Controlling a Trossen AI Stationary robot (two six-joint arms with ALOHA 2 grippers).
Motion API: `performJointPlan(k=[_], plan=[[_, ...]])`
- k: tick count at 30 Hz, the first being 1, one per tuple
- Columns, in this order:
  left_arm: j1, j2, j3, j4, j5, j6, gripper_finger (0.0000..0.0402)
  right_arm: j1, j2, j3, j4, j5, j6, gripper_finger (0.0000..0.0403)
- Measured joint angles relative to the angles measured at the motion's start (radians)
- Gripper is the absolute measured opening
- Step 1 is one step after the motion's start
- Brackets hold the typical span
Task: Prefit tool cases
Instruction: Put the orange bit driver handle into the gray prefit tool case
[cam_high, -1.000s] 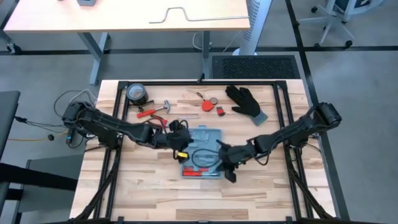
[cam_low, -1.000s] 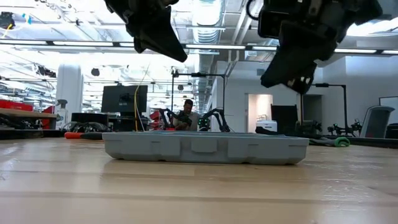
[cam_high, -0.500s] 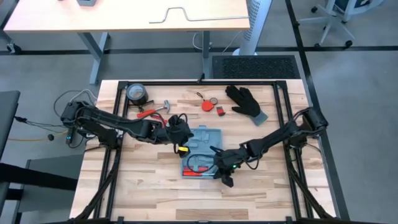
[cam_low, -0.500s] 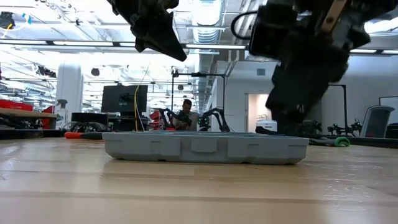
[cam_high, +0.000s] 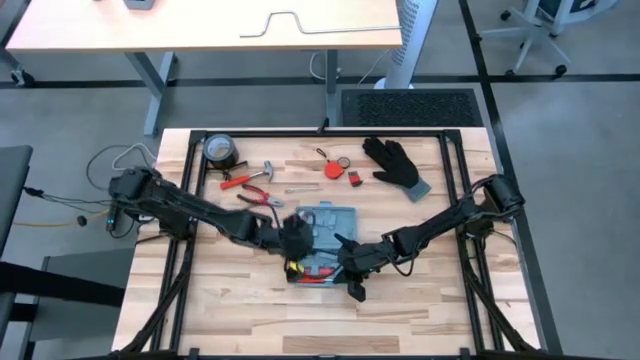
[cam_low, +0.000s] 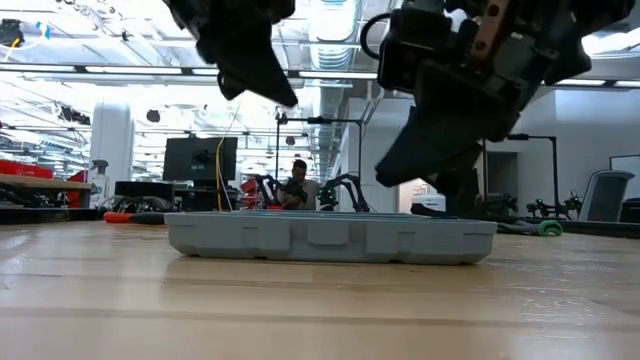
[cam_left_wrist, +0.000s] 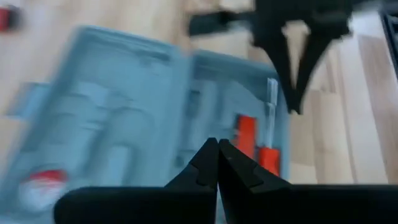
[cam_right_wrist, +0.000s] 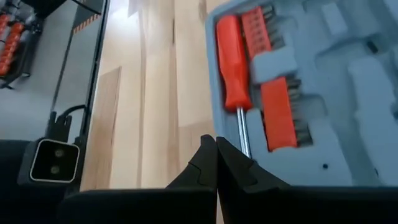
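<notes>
The open tool case (cam_high: 325, 245) lies flat mid-table, with the left gripper (cam_high: 292, 240) over its left edge and the right gripper (cam_high: 352, 268) above its near right corner, both with fingers pressed together, holding nothing

grey tool case (cam_low: 330, 238) beneath two claws

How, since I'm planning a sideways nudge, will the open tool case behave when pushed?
The tool case lies flat and low on the wooden table, so it would probably slide, not tip. It looks like moulded plastic: likely stiff and fairly light. The red screwdriver in its recess might rattle. Left hand and right hand hover above it.
</notes>
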Motion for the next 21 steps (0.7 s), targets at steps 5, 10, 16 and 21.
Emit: performJointPlan(k=[5, 10, 16, 21], plan=[[-0.069, 0.139, 0.000, 0.173, 0.053, -0.016, 0.0000, 0.005, 0.017, 0.013, -0.025, 0.008, -0.007, 0.0001], [-0.096, 0.232, 0.000, 0.317, 0.071, -0.052, 0.0000, 0.007, 0.041, 0.016, -0.029, 0.008, 0.008, 0.0001], [-0.097, 0.330, 0.000, 0.380, 0.151, -0.085, 0.0000, 0.003, 0.078, 0.017, -0.030, -0.003, 0.023, 0.0001], [-0.096, 0.385, 0.004, 0.408, 0.198, -0.124, 0.0000, -0.006, 0.080, 0.020, -0.075, -0.015, 0.023, 0.0001]])
